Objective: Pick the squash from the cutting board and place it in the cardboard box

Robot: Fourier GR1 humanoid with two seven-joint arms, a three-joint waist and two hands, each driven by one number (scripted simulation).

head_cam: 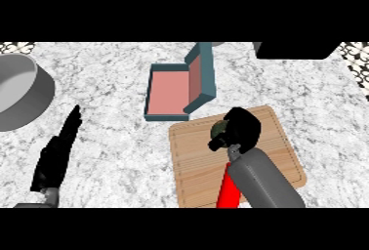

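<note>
A dark green squash (219, 129) lies near the far edge of the wooden cutting board (198, 166). My right hand (239, 128) is on it, fingers curled round it and hiding most of it. The box (172, 93), teal outside and pink inside, stands open just beyond the board's far left corner, its lid (204, 73) raised at the right. My left hand (59, 149) rests open at the left, fingers straight and pointing away, far from the board.
A large grey pot (22, 90) stands at the far left edge. A black object (296, 50) sits at the counter's back right. A red part (229, 188) shows beside my right forearm on the board. Marble counter lies between the left hand and the board.
</note>
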